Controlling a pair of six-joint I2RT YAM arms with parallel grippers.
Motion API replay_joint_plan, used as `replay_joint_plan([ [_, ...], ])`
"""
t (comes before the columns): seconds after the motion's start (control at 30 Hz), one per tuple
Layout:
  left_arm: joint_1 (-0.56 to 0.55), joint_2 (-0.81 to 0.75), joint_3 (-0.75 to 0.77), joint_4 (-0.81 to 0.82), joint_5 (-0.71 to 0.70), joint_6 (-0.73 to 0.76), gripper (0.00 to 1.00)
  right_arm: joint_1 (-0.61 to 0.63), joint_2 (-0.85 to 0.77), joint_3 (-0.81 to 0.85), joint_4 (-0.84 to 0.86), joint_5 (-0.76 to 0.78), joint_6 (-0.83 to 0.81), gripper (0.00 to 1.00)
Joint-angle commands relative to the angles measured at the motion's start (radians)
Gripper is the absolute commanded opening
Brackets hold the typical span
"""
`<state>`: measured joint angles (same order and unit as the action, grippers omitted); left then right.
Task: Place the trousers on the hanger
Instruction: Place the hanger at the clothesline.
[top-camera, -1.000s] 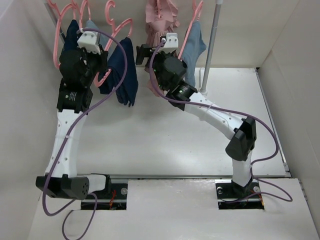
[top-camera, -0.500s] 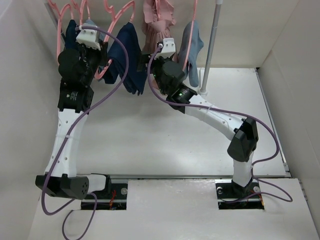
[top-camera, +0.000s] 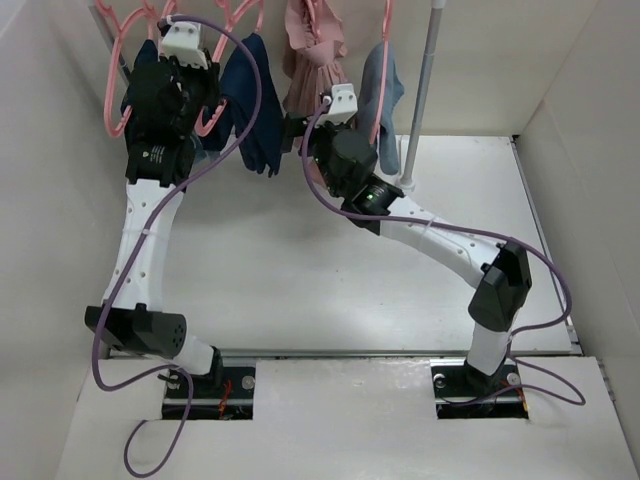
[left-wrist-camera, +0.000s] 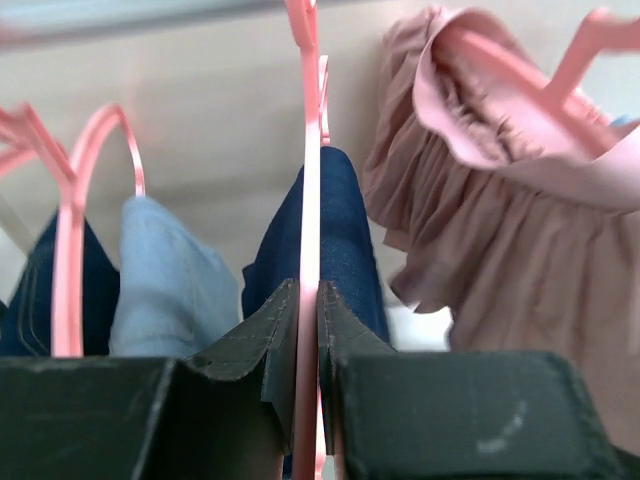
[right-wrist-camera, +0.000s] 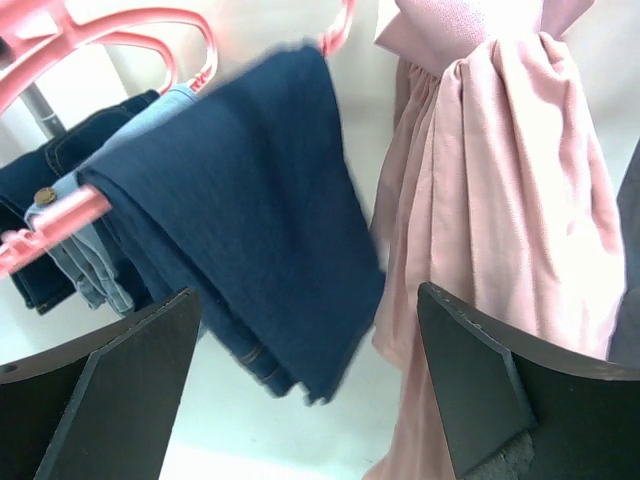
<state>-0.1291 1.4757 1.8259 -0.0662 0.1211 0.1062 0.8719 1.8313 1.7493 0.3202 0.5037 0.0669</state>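
Between the pads of the left pincer (left-wrist-camera: 308, 335): hanger (left-wrist-camera: 309, 180), thin pink plastic, smooth, seen edge-on. Pincer clamped on its frame. Judged light, a little springy and slippery under a loose pinch; best held on the frame, as it is here, or at the neck of the hook.

Just beyond those pads, draped over that hanger: trousers (left-wrist-camera: 345, 240), dark navy cloth, matt, fine weave, folded double with the hems hanging down. Judged soft, limp and fairly heavy for cloth, so liable to slide off the smooth bar if one side hangs longer. Take hold at the fold or on bunched legs, not on a single layer.

Ahead of the right pincer (right-wrist-camera: 308, 300), jaws wide apart and holding nothing: the same trousers, near but not touched.

Left of the left pincer's pads: light blue denim garment (left-wrist-camera: 165, 270), stiffer twill, on a second pink hanger (left-wrist-camera: 70, 200).

Right of them, farther off: pink pleated dress (left-wrist-camera: 500, 220), thin, gathered, crinkled.
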Motion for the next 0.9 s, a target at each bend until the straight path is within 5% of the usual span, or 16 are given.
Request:
replay_joint_plan([
  [0.0, 0.002, -0.038, 0.029, 0.134, -0.038, -0.016, 0.00, 0.007, -0.056, -0.023, 0.019, 0.002, -0.012, 0.94],
  [0.47, 0.002, -0.092, -0.091, 0.062, -0.047, 0.030, 0.04, 0.026, -0.086, -0.062, 0.019, -0.017, -0.012, 1.00],
  [0.57, 0.002, -0.115, -0.091, 0.052, -0.038, 0.030, 0.41, 0.035, -0.095, -0.062, 0.019, -0.027, -0.012, 1.00],
  [0.6, 0.002, -0.126, -0.102, 0.052, -0.038, 0.045, 0.65, 0.035, -0.107, -0.062, 0.010, -0.036, -0.012, 1.00],
  [0.63, 0.002, -0.126, -0.102, 0.052, -0.038, 0.055, 0.73, 0.035, -0.121, -0.062, -0.001, -0.036, -0.012, 1.00],
  [0.73, 0.002, -0.150, -0.102, 0.052, -0.020, 0.082, 0.92, 0.035, -0.156, -0.071, -0.027, -0.066, -0.012, 1.00],
  [0.87, -0.007, -0.204, -0.082, 0.033, -0.020, 0.105, 0.99, 0.044, -0.216, -0.103, -0.090, -0.143, -0.012, 1.00],
])
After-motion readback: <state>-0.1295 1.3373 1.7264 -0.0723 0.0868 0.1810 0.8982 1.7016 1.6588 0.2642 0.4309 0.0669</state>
